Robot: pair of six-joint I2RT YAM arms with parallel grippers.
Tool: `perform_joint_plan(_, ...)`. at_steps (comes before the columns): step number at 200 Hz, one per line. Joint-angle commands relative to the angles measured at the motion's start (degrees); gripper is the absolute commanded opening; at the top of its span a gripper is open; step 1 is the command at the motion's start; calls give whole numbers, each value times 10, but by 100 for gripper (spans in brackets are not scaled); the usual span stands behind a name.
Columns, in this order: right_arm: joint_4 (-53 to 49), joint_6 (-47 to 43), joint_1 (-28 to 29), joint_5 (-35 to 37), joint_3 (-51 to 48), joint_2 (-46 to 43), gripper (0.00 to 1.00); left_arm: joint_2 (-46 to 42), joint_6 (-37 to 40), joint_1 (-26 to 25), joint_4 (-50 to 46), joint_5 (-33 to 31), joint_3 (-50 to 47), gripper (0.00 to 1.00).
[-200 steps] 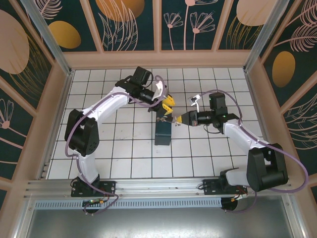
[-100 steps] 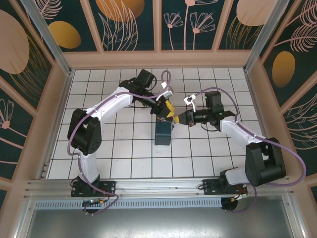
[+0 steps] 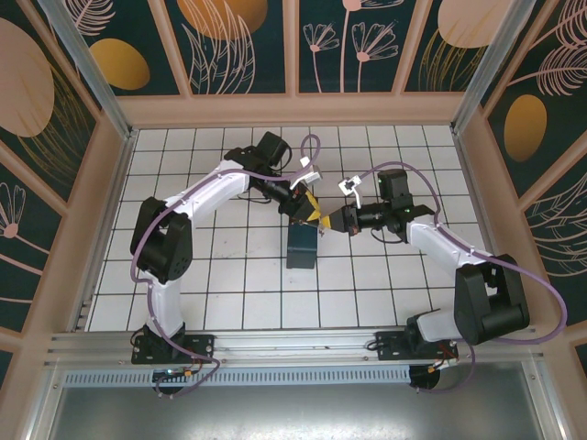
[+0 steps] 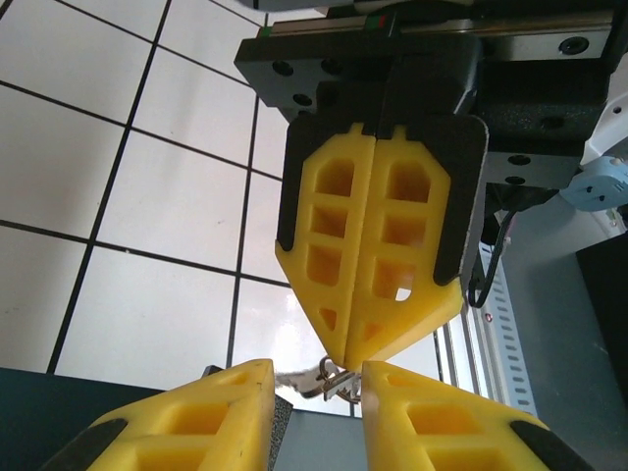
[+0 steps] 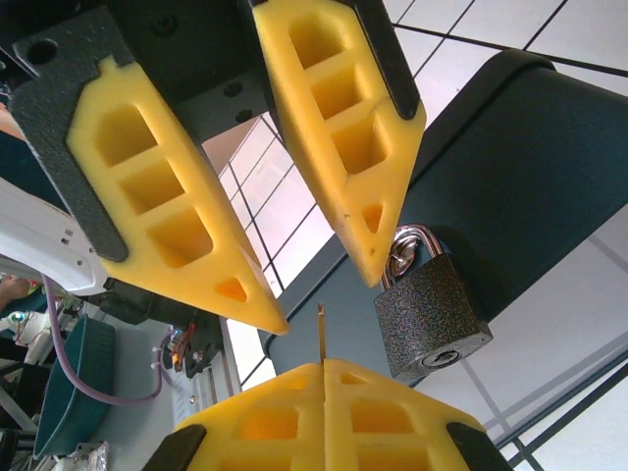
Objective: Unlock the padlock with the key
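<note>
The dark speckled padlock point(image 5: 432, 314) hangs by its silver shackle from the front of the dark blue box point(image 5: 530, 177), keyhole facing down. My right gripper point(image 5: 324, 365) is shut on the key point(image 5: 321, 334), whose thin blade sticks straight out of its tips, just left of the padlock and apart from it. My left gripper point(image 5: 324, 299) faces it, open, one fingertip point(image 5: 371, 265) against the shackle and nothing pinched. In the left wrist view the key and its ring point(image 4: 339, 381) show at the right gripper's point(image 4: 345, 355) shut tips, above my left gripper point(image 4: 316, 368). From above, both grippers meet over the box point(image 3: 303, 249).
The box stands on the white tiled table point(image 3: 220, 275), roughly in the middle. Wooden walls enclose the table on three sides. A metal rail point(image 3: 293, 344) runs along the near edge by the arm bases.
The right gripper has barely moved and still holds the key, close to the left gripper. The left gripper has shifted slightly and its jaws have narrowed a little.
</note>
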Motion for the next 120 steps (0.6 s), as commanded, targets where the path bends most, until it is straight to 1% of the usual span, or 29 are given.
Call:
perform_joint_plan(1, 14, -1, 4, -6, 7, -6, 0, 7, 16, -3, -22, 9, 5, 27)
perform_joint_plan(23, 13, -1, 5, -8, 11, -3, 0, 11, 17, -8, -22, 13, 10, 27)
perform_joint_plan(56, 13, -1, 6, -9, 13, -5, 0, 21, 23, -15, -29, 18, 18, 22)
perform_joint_plan(77, 13, 0, 6, -8, 12, -3, 0, 25, 28, -15, -31, 23, 21, 14)
perform_joint_plan(96, 14, 0, 6, -6, 10, -2, 0, 29, 39, -16, -44, 38, 28, 0)
perform_joint_plan(120, 15, -1, 4, 1, 5, -2, 0, 32, 56, -15, -62, 61, 36, 0)
